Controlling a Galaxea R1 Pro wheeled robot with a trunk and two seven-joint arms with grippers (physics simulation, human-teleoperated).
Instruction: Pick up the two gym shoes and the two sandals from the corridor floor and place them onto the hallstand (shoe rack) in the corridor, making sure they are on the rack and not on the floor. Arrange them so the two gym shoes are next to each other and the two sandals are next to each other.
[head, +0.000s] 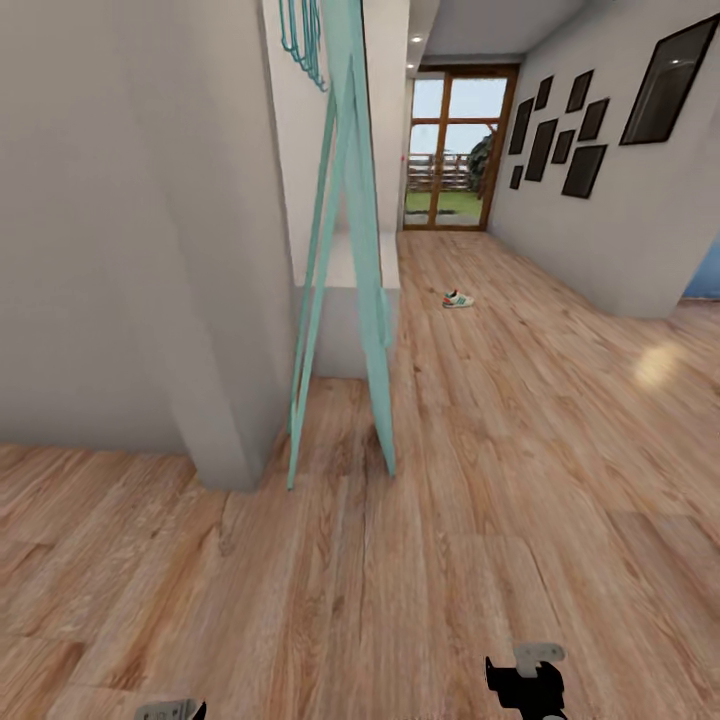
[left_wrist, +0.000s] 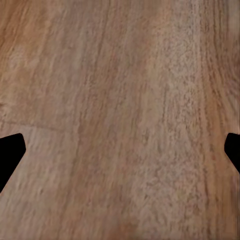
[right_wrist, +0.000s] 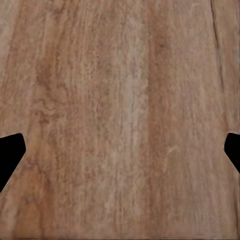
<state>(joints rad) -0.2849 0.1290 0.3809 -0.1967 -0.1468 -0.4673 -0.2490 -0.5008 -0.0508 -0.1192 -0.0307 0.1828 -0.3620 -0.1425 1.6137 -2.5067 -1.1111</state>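
**Approach to the first shoe: robot well short of pick-up range**

Down the corridor toward the glazed wooden door, one gym shoe lies on the corridor floor, well apart from the robot and just beyond the far end of a low white bench. A teal leaning frame stands between the robot and that bench, its feet on the planks. Dark picture frames hang on the wall opposite the bench.

The right gripper has its fingertips wide apart over bare planks and holds nothing. The left gripper is likewise spread wide and empty, over bare planks.

Assessment: the step in hand appears to be travel to the shoe. Good practice would be to drive along the open side of the corridor, away from the teal frame's feet, keep both arms tucked low, and stop with the shoe squarely ahead before lowering an arm. Whether the white bench is the intended rack cannot be settled from here.
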